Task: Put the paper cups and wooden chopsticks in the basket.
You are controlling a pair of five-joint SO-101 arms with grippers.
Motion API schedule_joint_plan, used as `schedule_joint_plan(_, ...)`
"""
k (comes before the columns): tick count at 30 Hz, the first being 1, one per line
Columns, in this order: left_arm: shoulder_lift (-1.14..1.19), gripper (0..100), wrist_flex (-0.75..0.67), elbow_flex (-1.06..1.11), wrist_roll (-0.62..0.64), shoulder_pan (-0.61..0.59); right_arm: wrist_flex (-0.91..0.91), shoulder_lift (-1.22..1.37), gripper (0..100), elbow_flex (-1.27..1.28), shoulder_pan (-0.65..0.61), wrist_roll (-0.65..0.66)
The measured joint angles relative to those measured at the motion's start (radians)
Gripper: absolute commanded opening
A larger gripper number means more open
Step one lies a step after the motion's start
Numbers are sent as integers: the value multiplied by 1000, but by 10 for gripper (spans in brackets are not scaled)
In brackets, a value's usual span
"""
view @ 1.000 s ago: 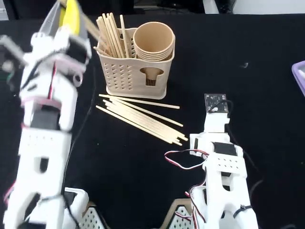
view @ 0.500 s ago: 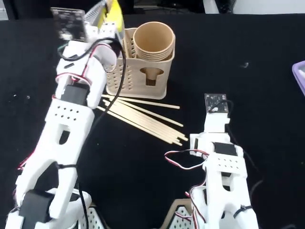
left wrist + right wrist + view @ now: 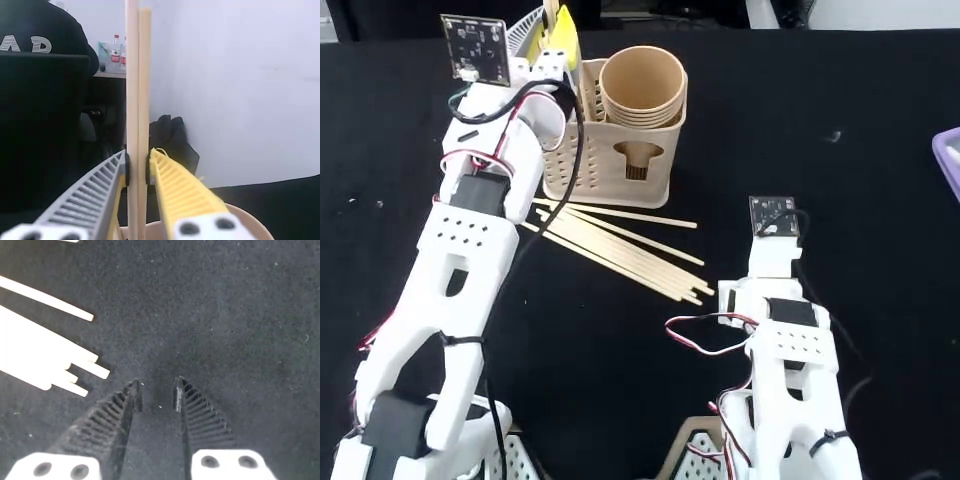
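The right hand hangs low over the bench, fingers narrowly apart and holding nothing. Beyond it, loose chopsticks lie fanned before the basket, which holds stacked paper cups. At the basket's left end, the left hand clamps two chopsticks upright.

The black table carries the basket and loose chopsticks lying just beside it.

Arms white plastic w/ black servos. Left arm: red & black cables, black cam board; left gripper one yellow ribbed finger, one grey. Right arm: red/white wire loop; right gripper dark ribbed fingers, white screw-holed bases.
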Motion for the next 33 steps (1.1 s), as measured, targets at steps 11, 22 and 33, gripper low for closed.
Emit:
schedule_joint_plan(11, 0, 84, 196, -11, -3, -40, 0, 0, 119, 0, 0, 0)
schedule_joint_plan(22, -322, 130, 735, -63, -5, -103, 0, 0, 119, 0, 0, 0)
schedule_joint_plan(33, -635, 134, 1014, 591, -66, -374, 126, 0, 165, -98, -12, 144)
